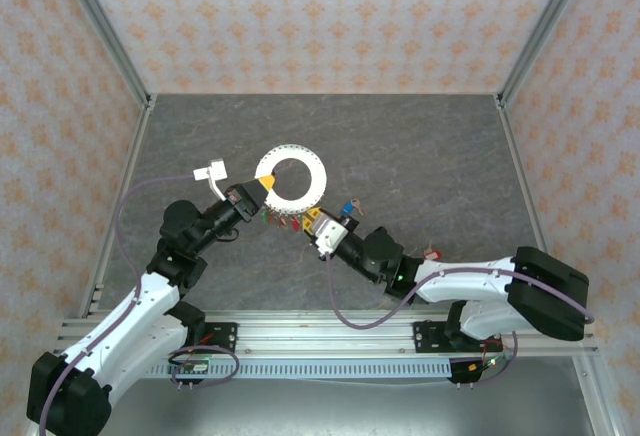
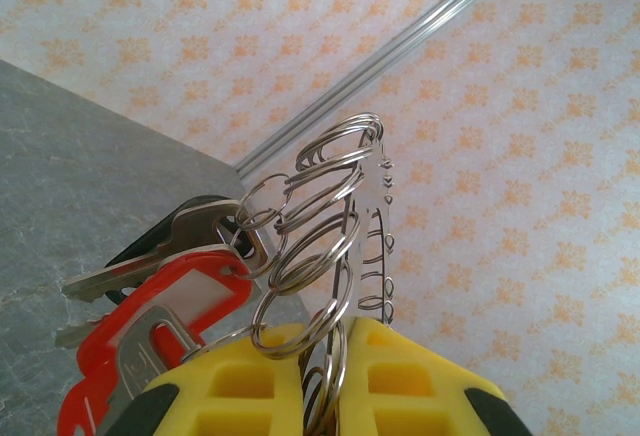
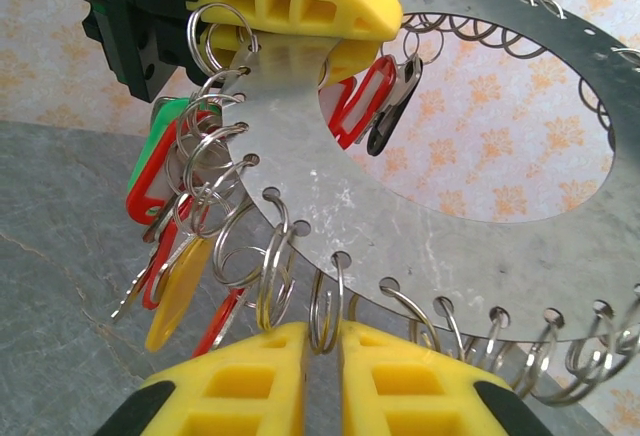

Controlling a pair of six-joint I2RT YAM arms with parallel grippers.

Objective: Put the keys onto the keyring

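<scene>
Left fingers clamp the keyring rim; right fingers pinch a split ring between them. Best brace the keyring, lest keys beside them snag.

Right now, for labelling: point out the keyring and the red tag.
keyring (image 3: 310, 186), right wrist view, on its flat band.
red tag (image 2: 205, 291), left wrist view, on its plastic frame.

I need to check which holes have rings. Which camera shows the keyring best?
The right wrist view: the keyring faces the camera, its holes and split rings distinct. The left wrist view shows it edge-on behind stacked rings; the top external view shows the whole ring, too small for detail.
</scene>
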